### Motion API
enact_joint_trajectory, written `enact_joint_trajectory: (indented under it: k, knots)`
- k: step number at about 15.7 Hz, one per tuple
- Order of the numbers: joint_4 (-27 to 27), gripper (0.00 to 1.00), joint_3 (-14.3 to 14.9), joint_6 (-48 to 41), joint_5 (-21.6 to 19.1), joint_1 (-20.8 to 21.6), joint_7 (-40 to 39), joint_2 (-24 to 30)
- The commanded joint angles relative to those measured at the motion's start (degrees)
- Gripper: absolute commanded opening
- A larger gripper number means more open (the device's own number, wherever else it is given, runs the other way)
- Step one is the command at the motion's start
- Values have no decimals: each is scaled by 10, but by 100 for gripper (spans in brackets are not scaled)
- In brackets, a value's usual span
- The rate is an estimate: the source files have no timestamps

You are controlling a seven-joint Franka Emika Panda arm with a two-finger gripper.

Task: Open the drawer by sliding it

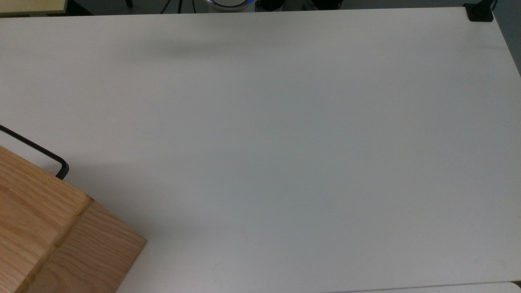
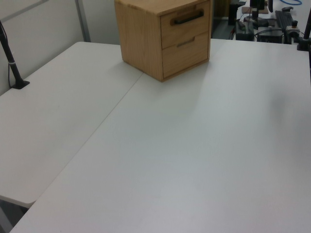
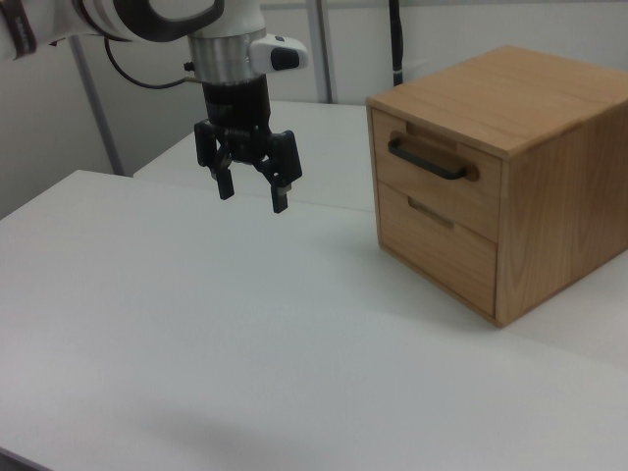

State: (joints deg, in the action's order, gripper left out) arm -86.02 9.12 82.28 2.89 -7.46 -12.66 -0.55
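The drawer [image 3: 432, 177] is the upper one of two in a light oak cabinet [image 3: 549, 186], and its front sits flush with the cabinet face. A thin black bar handle [image 3: 427, 160] runs across it. The left view shows the drawer [image 2: 187, 24] and handle [image 2: 187, 18] at the far end of the table. From the top view I see the cabinet top [image 1: 36, 211] at the lower left with the handle [image 1: 38, 151] sticking out. My gripper [image 3: 253, 196] hangs open and empty above the table, well to the right view's left of the handle.
Below it is a second drawer [image 3: 432, 240] with a small notch grip. The white table [image 1: 285, 142] spreads wide, with a seam [image 2: 104, 116] between two tabletops. A black clamp post [image 2: 12, 63] stands at the left view's left edge, and another clamp [image 1: 480, 12] sits at the top view's upper right corner.
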Motion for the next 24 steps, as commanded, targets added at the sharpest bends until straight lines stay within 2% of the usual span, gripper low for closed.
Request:
enact_joint_trajectory:
  k: [1, 22, 24]
  knots:
    - [-3, 100, -2, -2, 10, 3, 2, 6]
    - [-5, 100, -3, -1, 9, 12, 5, 3]
    - [-5, 100, -3, 1, 9, 13, 24, -1]
